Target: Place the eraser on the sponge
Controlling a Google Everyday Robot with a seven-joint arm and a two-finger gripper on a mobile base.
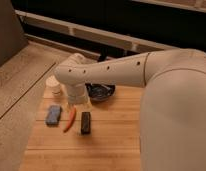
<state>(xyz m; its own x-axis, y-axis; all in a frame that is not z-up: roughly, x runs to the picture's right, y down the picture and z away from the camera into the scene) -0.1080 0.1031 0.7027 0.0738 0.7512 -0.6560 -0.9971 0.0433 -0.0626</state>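
Camera view: eraser (86, 122) lies flat on wooden board (111, 147), carrot piece (70, 120) between it and sponge (53, 115); gripper (75, 103) hangs just behind, jaws parted, empty, likely readied for a pick.

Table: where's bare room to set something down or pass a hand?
Free: the wide near strip of table, camera side of the sponge, carrot and eraser; also right of the eraser up to the arm. Crowded: the back, where jar, bowl and gripper bunch by the carrot's top.
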